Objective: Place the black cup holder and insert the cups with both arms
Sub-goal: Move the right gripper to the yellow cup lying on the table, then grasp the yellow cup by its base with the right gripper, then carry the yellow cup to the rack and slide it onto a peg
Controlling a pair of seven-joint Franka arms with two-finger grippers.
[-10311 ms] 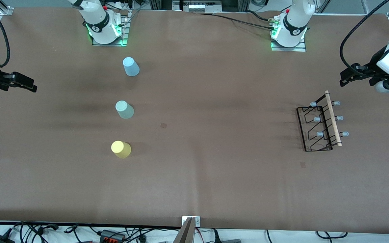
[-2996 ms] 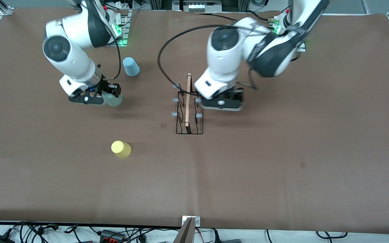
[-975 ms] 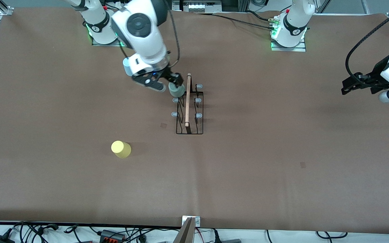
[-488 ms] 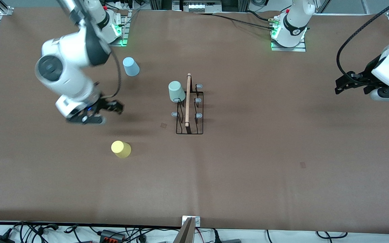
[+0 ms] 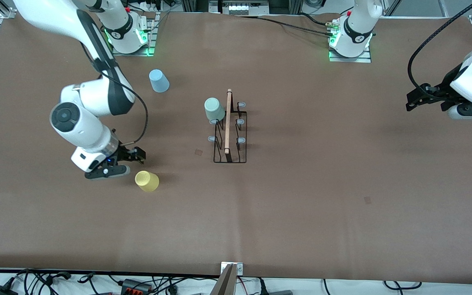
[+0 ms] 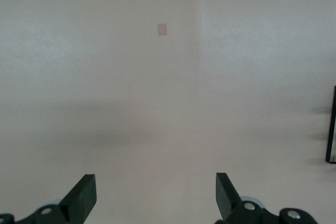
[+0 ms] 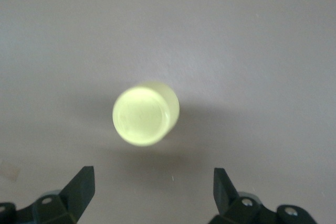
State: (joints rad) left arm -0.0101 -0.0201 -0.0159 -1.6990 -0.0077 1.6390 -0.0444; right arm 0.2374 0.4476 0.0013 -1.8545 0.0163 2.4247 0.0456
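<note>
We see the black cup holder mid-table, the grey-green cup on a prong at its end nearest the bases, the blue cup near the right arm's base; our right gripper, fingers spread wide and empty, hangs just beside the upturned yellow cup; descending off-centre, it may tip that cup; the left gripper waits, spread wide

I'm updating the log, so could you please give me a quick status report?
Right gripper open beside yellow cup. Left gripper open, waiting at table's end. Grey-green cup on black cup holder; blue cup untouched. Nothing in the way.
</note>
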